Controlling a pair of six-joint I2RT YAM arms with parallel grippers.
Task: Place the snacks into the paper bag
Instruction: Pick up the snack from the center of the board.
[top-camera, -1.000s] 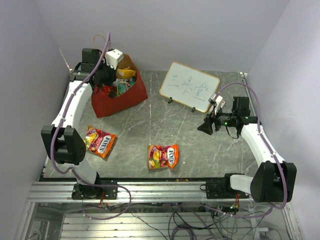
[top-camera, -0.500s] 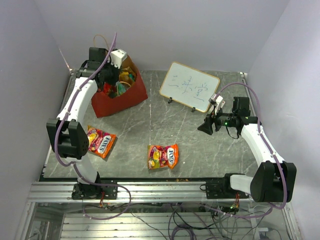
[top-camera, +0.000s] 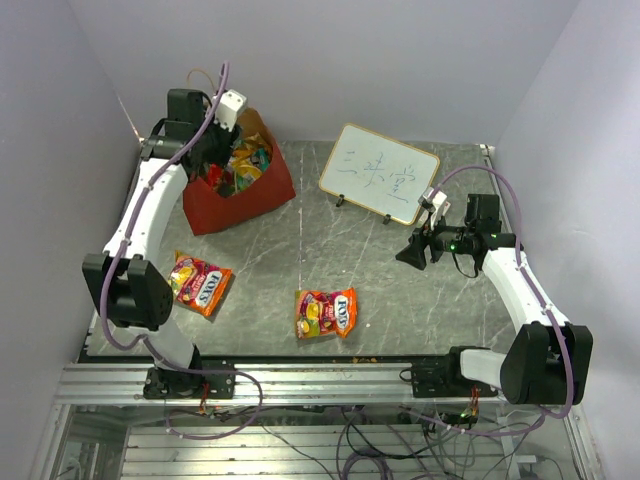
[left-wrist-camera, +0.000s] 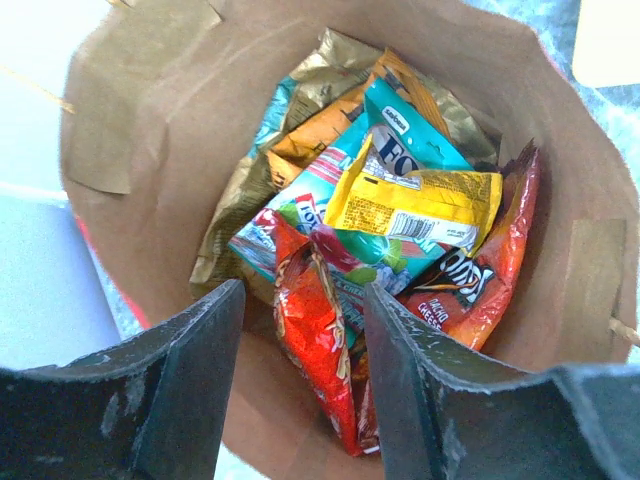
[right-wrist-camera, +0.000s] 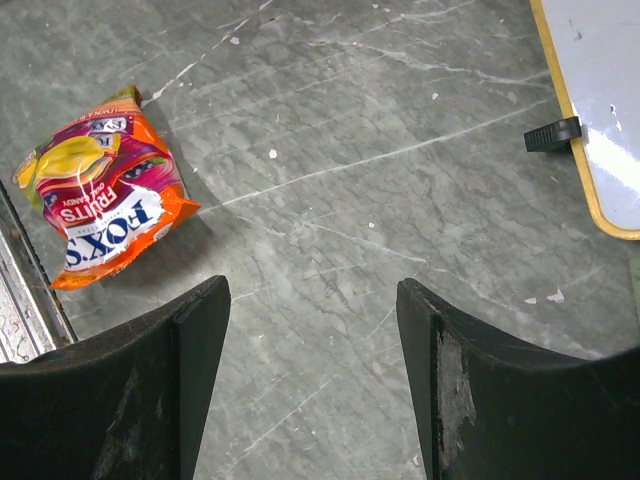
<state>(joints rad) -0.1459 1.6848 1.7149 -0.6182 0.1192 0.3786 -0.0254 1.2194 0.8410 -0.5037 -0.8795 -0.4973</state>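
**Item 1, paper bag** (top-camera: 240, 190). It is red outside and brown kraft inside (left-wrist-camera: 150, 200). We find it standing with its mouth open at the far left corner of the tabletop (top-camera: 400, 300).

**Item 2, snacks inside the bag.** We count these in a loose pile:
- A yellow candy pack (left-wrist-camera: 420, 205) lies on top.
- A teal pack (left-wrist-camera: 400, 125) lies partly under the yellow one.
- A dark red Doritos bag (left-wrist-camera: 470, 290) leans against the right wall.
- An orange-red packet (left-wrist-camera: 310, 340) stands on edge nearest the wrist camera.
- A tan-gold chip bag (left-wrist-camera: 240, 200) lies against the left wall.

We cannot tell what lies beneath these.

**Item 3, snacks outside the bag.** We count two orange Fox's packets lying flat on the tabletop, well apart from each other:
- One packet (top-camera: 200, 283) is near the left arm's base, in front of the bag.
- The other packet (top-camera: 326, 312) (right-wrist-camera: 100, 200) is near the middle of the front edge.

**Item 4, left jaws.** They hang over the bag's mouth, pointing down into it. We note them released, standing apart with nothing between them.

**Item 5, right jaws.** They hover above the bare tabletop on the right side. They too are released and hold nothing.

**Item 6, whiteboard** (top-camera: 380, 172) (right-wrist-camera: 600, 100). It carries writing and stands propped at the back right, just beyond the right jaws.
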